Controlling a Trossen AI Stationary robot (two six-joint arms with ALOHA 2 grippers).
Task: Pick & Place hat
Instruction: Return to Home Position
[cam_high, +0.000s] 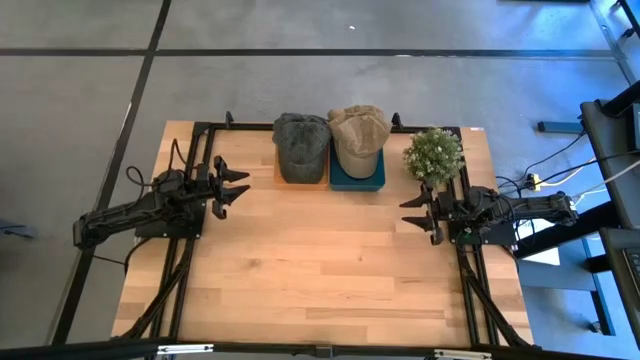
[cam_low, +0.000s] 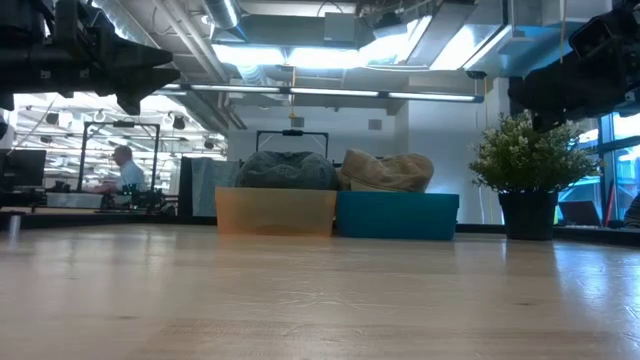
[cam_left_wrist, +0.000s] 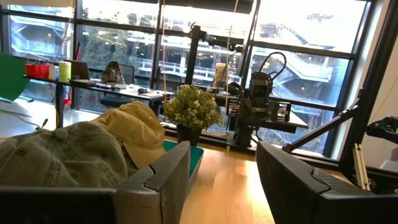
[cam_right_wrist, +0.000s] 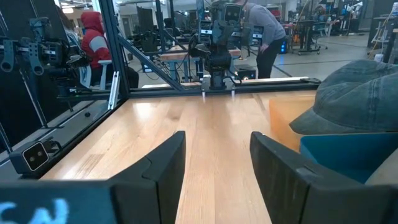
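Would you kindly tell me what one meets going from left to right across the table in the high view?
left gripper → grey cap → tan cap → potted plant. The right gripper is left out, since it overlaps the plant's span.

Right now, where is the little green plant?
In the high view the potted plant stands at the table's far right, beside the teal bin and close to the right gripper.
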